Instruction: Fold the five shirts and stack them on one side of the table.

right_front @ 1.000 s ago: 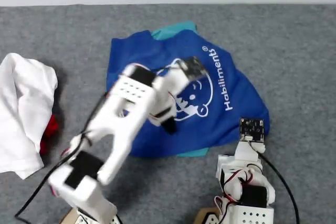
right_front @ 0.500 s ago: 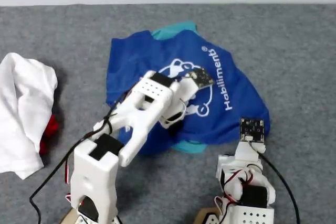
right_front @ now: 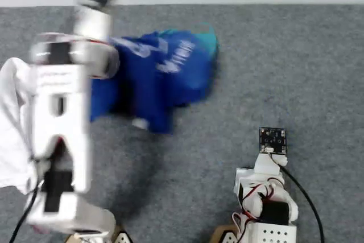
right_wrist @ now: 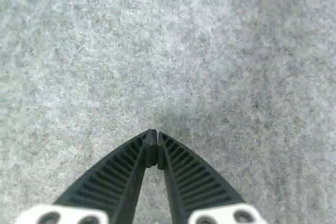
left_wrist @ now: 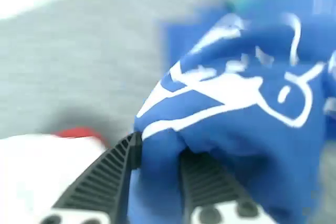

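Note:
A blue shirt (right_front: 165,72) with white print hangs bunched at the back of the table, left of the middle. My left gripper (left_wrist: 157,145) is shut on a fold of the blue shirt (left_wrist: 247,103). The left arm (right_front: 60,112) stretches along the table's left side. A teal shirt (right_front: 209,39) peeks out at the blue shirt's far right edge. A white shirt (right_front: 11,118) lies crumpled at the left edge, with a red shirt (left_wrist: 79,132) beside it. My right gripper (right_wrist: 154,148) is shut over bare carpet, holding nothing.
Grey carpet (right_front: 296,72) covers the table. The right arm (right_front: 264,197) sits folded near the front edge at the right. A pale wall runs along the table's far edge.
The left arm has swung from the middle to the far left, pulling the blue shirt left and bunching it. The right arm has not moved.

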